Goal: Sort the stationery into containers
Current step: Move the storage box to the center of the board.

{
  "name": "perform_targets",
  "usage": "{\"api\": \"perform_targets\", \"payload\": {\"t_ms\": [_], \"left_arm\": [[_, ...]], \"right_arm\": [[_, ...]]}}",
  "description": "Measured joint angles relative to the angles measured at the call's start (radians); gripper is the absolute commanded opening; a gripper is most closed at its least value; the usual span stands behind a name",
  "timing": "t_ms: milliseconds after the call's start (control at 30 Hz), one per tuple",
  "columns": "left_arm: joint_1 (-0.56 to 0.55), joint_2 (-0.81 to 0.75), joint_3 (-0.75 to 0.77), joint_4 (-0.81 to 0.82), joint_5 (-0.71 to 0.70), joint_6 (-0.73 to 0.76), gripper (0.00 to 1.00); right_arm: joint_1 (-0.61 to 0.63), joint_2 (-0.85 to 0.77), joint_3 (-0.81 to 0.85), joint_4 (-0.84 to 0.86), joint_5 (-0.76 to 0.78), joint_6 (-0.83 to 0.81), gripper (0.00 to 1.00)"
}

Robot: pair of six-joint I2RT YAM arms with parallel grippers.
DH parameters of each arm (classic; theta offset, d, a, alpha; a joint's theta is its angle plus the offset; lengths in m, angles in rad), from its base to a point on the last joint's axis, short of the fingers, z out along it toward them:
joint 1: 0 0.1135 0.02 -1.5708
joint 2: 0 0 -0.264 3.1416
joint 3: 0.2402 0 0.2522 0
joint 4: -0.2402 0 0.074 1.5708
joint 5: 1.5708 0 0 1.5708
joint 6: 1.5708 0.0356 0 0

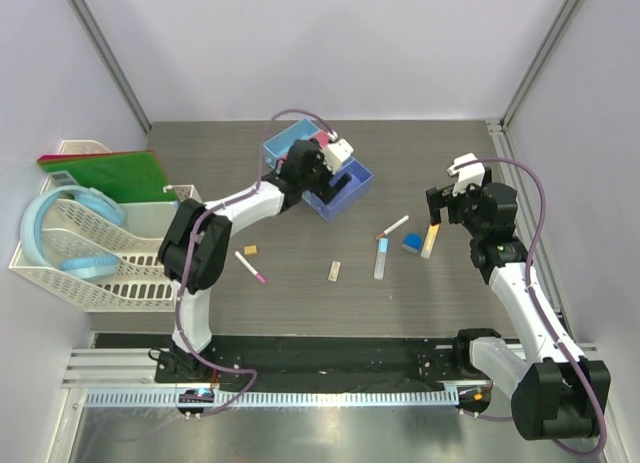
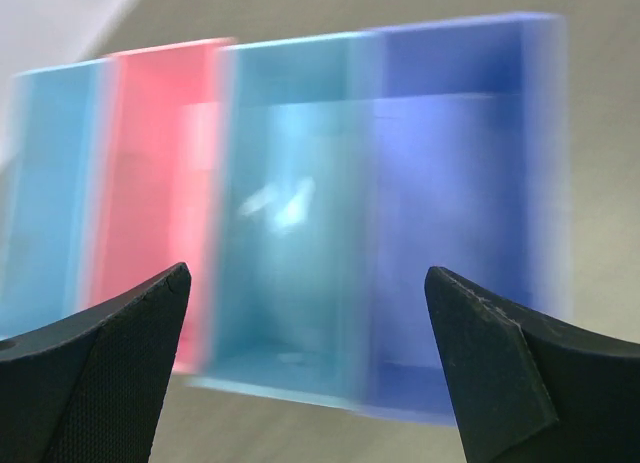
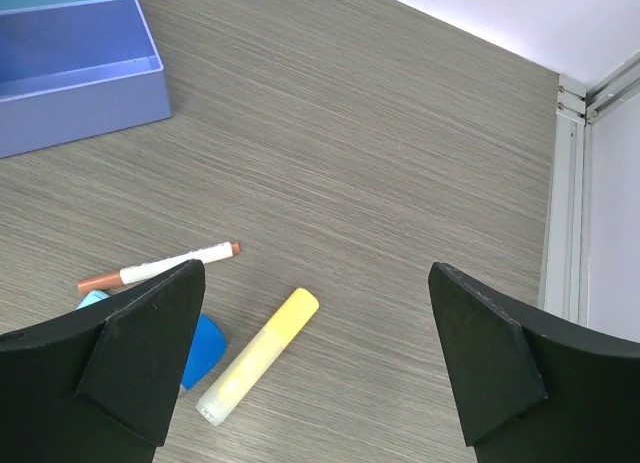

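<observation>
Translucent blue, pink and purple containers (image 2: 450,183) are sitting toward the counter's (image 3: 380,163) far side, the left pincer (image 2: 307,273) hovering over them, spread wide. The right pincer (image 3: 318,268) (equally spread, gripping nothing) is hanging above the yellow stick (image 3: 258,358), blue block (image 3: 205,350) and pen (image 3: 160,268).

No readable text, labels, brands or numbers on anything in view.
</observation>
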Motion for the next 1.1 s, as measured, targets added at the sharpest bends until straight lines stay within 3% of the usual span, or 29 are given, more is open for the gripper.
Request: {"api": "perform_targets", "payload": {"t_ms": [333, 633, 1100], "left_arm": [[0.251, 0.125, 0.224, 0.05, -0.149, 0.111, 1.0], [0.249, 0.34, 0.438, 0.12, -0.231, 0.262, 1.0], [0.266, 0.394, 0.434, 0.183, -0.324, 0.416, 1.0]], "right_arm": [[0.0, 0.0, 0.0, -0.009, -0.009, 0.0, 0.99], [0.0, 0.0, 0.0, -0.009, -0.017, 0.0, 1.0], [0.0, 0.0, 0.0, -0.01, -0.026, 0.0, 1.0]]}}
